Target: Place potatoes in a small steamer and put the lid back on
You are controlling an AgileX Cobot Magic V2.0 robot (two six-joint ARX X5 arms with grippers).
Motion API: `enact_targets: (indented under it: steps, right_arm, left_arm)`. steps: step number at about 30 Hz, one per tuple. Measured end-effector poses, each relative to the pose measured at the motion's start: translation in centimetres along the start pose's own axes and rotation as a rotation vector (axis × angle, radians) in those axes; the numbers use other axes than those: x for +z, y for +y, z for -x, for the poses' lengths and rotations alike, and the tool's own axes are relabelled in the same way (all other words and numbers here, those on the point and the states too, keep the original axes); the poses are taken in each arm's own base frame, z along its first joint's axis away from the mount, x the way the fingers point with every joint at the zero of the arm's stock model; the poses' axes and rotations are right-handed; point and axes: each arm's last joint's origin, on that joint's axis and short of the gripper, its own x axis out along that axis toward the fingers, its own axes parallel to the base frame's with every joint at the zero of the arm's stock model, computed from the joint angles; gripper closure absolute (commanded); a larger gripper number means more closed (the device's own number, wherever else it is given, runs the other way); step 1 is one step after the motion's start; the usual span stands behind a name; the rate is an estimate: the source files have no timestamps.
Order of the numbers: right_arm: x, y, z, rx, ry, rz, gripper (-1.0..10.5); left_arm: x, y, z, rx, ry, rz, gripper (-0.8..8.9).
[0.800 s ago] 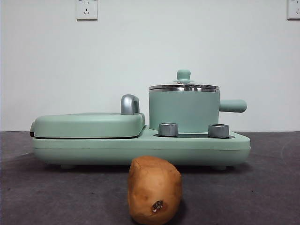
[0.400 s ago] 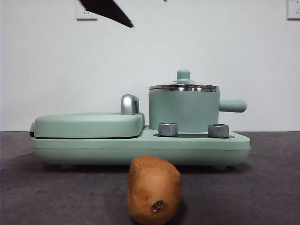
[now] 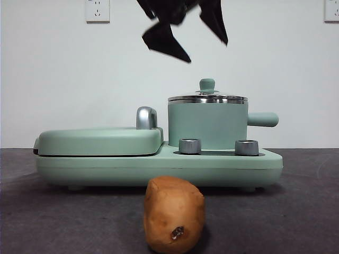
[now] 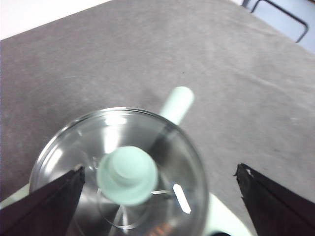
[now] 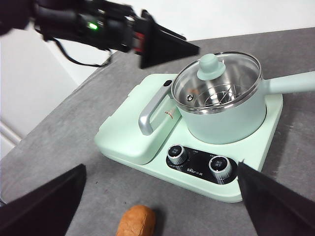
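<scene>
Unmoved at the bench's near edge, the potato (image 3: 175,214) lies apart from the cooker base (image 3: 159,164). Behind it the lid (image 3: 207,97) sits on the small steamer (image 3: 207,124), griddle cover (image 3: 100,141) alongside. Since before, the left tool (image 3: 204,48), spread wide and empty, has descended over the knob. The right tool (image 5: 157,189) hangs released, well back.

Front camera: desk height, level, close to potato (image 3: 175,214). Left wrist camera: angled down, near lid (image 4: 118,172). Right wrist camera: high, angled down, farther back. All share pot (image 5: 221,115).
</scene>
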Motion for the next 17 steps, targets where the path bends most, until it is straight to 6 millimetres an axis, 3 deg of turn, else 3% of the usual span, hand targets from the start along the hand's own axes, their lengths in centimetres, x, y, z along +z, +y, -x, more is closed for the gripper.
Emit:
enact_targets:
  steps: [6,17]
  right_arm:
    - [0.0,0.0,0.0,0.0,0.0,0.0,4.6]
    - [0.0,0.0,0.0,0.0,0.0,0.0,4.6]
  left_arm:
    - [-0.8,0.5,-2.6,0.027,-0.007,-0.015,3.19]
    - [-2.2,1.0,-4.8,0.028,0.042,-0.007,3.3]
